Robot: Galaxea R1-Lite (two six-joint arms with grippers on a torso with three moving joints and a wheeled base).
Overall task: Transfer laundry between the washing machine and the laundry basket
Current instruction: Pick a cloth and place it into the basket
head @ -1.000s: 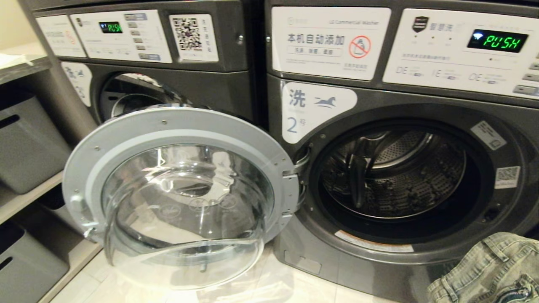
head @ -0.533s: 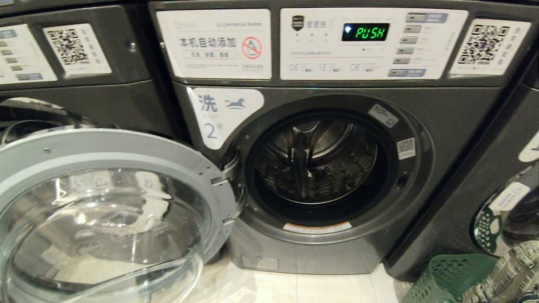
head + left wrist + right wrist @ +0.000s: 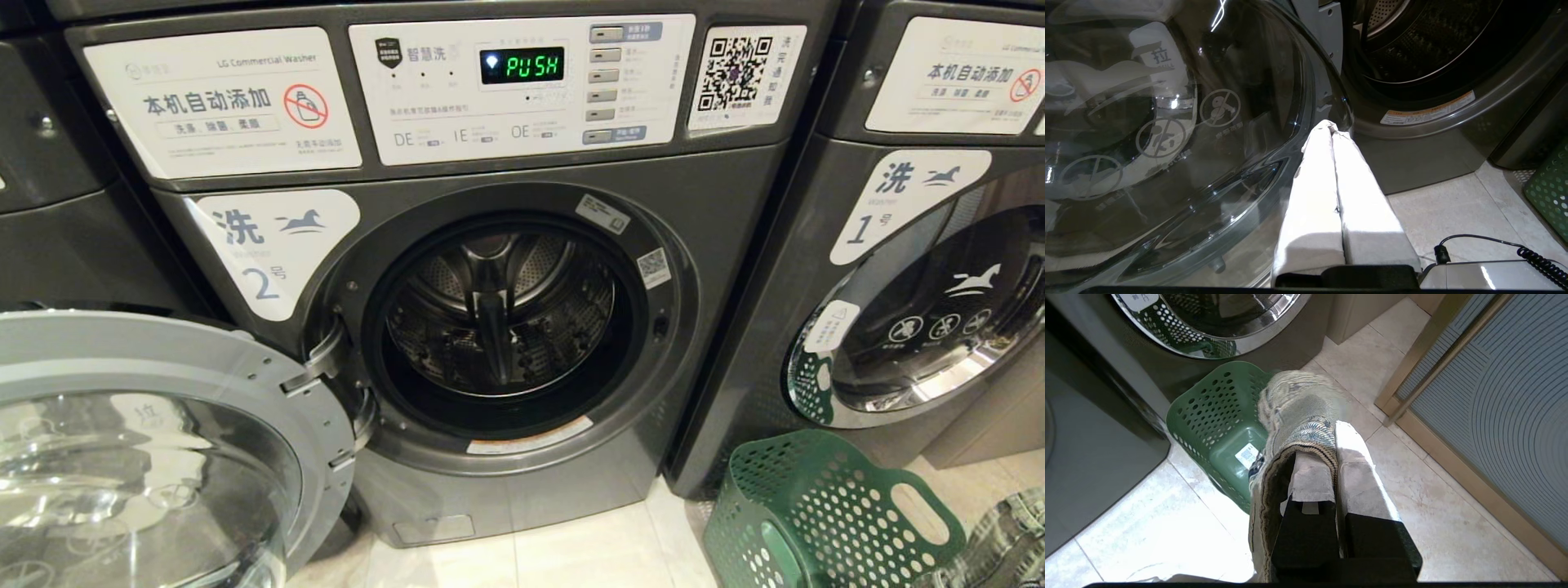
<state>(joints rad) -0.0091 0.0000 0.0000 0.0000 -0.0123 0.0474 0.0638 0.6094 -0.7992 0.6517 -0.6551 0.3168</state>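
Washing machine [image 3: 457,269] labelled "2" sits centre in the head view, dark grey, its round door [image 3: 163,457] swung fully open to the robot's left – glass bowl facing out. Drum [image 3: 498,314] is bare metal, no cloth visible inside. Display reads PUSH in green.

Neighbouring machine [image 3: 922,269] labelled "1" stands just to the right, door shut.

Laundry basket [image 3: 816,514] – green, round-holed, cut-out handle – stands on the tiled floor [image 3: 588,547] at the foot of machine "1", near the front corner of machine "2". In the right wrist view the basket [image 3: 1220,424] has a white sticker on its end and looks empty as far as can be seen.

Right gripper [image 3: 1335,428] is clamped on the laundry [image 3: 1298,412], a faded denim-like piece with a ribbed hem, draped over one finger and hanging above the floor just beside the basket. A corner of that cloth [image 3: 1000,543] shows at the lower right of the head view.

Left gripper [image 3: 1331,126] has its padded fingers [image 3: 1314,196] pressed together, holding nothing, tips pointing at the gap between the open door's rim and the machine front, well above the floor.
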